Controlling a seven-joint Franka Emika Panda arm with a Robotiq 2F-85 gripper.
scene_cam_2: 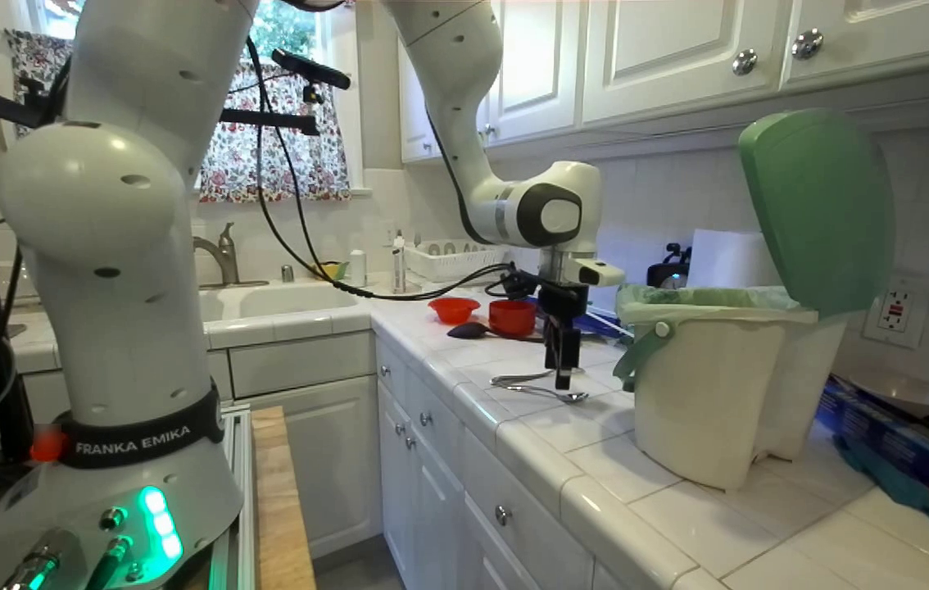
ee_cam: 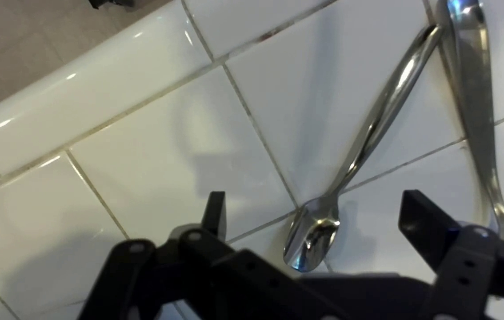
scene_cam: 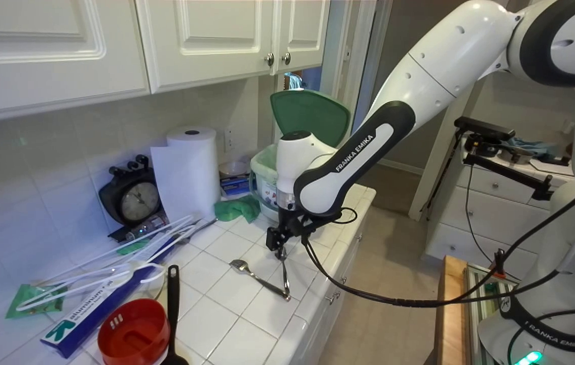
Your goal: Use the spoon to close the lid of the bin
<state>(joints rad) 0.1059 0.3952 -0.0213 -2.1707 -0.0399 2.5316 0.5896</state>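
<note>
Glossy tile counter (scene_cam: 239, 337); metal spoon (ee_cam: 370, 135) beneath gripper (ee_cam: 315, 206).

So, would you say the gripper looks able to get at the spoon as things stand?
Probably yes: the gripper is open over the spoon, whose bowl shows between its fingers, nothing visibly blocking; another utensil lies close by.

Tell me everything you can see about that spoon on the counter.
The spoon is shiny, silvery and metal-looking, with an oval bowl and a slim handle. It lies on the white tiled counter, its handle end seemingly touching another piece of cutlery. In the wrist view, its bowl shows between the two sides of the open gripper, neither visibly touching it.
</note>
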